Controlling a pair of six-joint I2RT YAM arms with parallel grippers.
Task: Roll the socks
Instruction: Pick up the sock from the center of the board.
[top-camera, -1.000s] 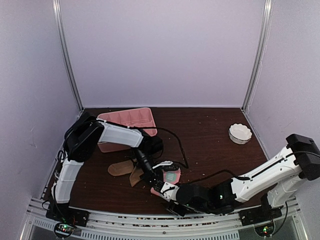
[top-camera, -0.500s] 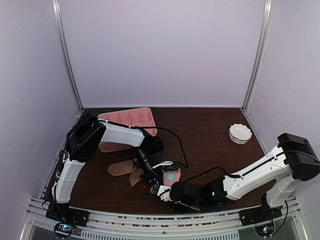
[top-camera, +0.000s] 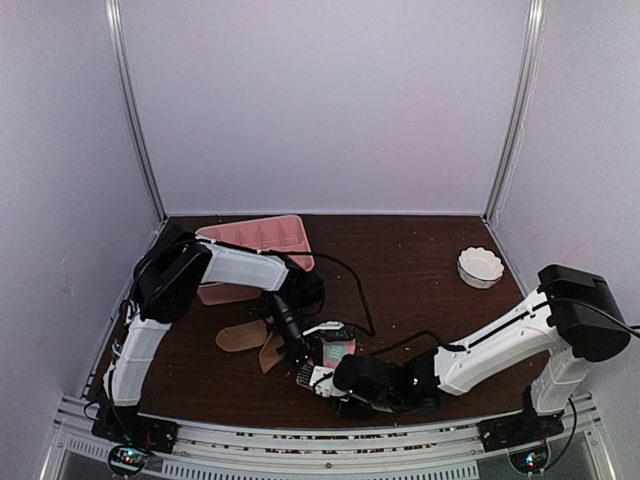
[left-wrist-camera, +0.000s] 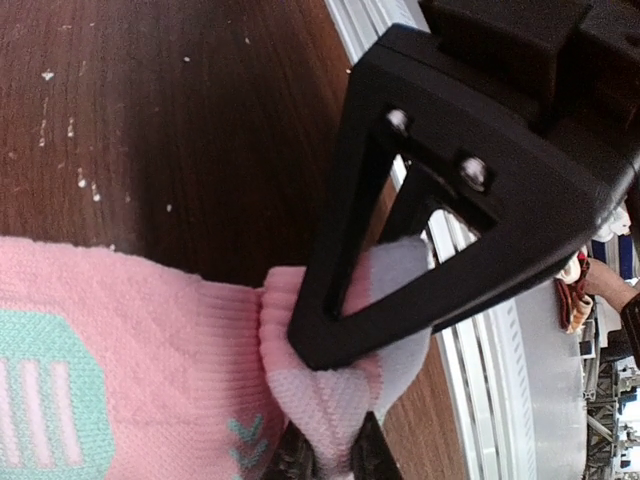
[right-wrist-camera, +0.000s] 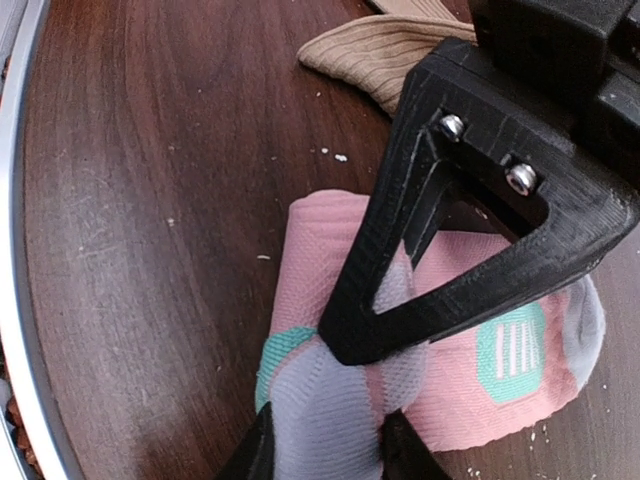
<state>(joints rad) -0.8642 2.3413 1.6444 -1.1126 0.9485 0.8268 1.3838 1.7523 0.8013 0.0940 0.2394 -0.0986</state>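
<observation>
The pink sock (top-camera: 342, 352) with mint and white patches lies on the table near the front, between both grippers. My left gripper (top-camera: 300, 356) is shut on one end of it; in the left wrist view the jaws (left-wrist-camera: 330, 445) pinch a bunched pink-and-white fold of the sock (left-wrist-camera: 150, 360). My right gripper (top-camera: 322, 380) is shut on the other end; in the right wrist view the jaws (right-wrist-camera: 325, 440) hold the grey-white toe of the sock (right-wrist-camera: 320, 250). The tan socks (top-camera: 245, 338) lie flat just left of the left gripper and also show in the right wrist view (right-wrist-camera: 380, 50).
A pink divided tray (top-camera: 262, 238) stands at the back left behind the left arm. A white scalloped bowl (top-camera: 480, 267) sits at the back right. The metal front rail (top-camera: 300, 440) runs close in front of the right gripper. A black cable loops over the table by the sock.
The right arm's forearm and wrist have slid left along the front edge, closing in on the pink sock. The left arm has hardly moved.
</observation>
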